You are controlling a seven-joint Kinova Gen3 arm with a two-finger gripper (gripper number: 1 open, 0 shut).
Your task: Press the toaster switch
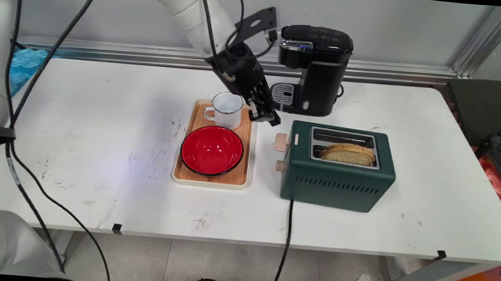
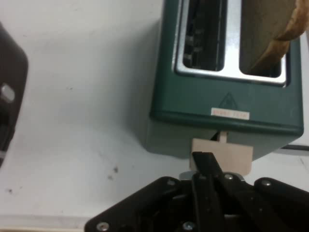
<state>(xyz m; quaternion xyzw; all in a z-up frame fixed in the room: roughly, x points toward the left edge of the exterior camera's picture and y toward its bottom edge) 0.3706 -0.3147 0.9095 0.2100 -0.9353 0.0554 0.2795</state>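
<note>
At the near side of the white worktop, a dark green two-slot metal toaster is seen with a black cord hanging over the edge. Two slices of browned bread are held in its nearer slot, and the farther slot is shown bare. A pale wooden lever and a small knob are carried on its left end. To its left, a shallow wooden tray with a cream rim is laid, with a glossy red bowl on its near half and a white enamel mug behind. The black two-finger tool is held just above the lever, between mug and toaster, its fingers pressed together and nothing gripped. Farthest back, a black single-cup coffee machine is stood by the wall.
</note>
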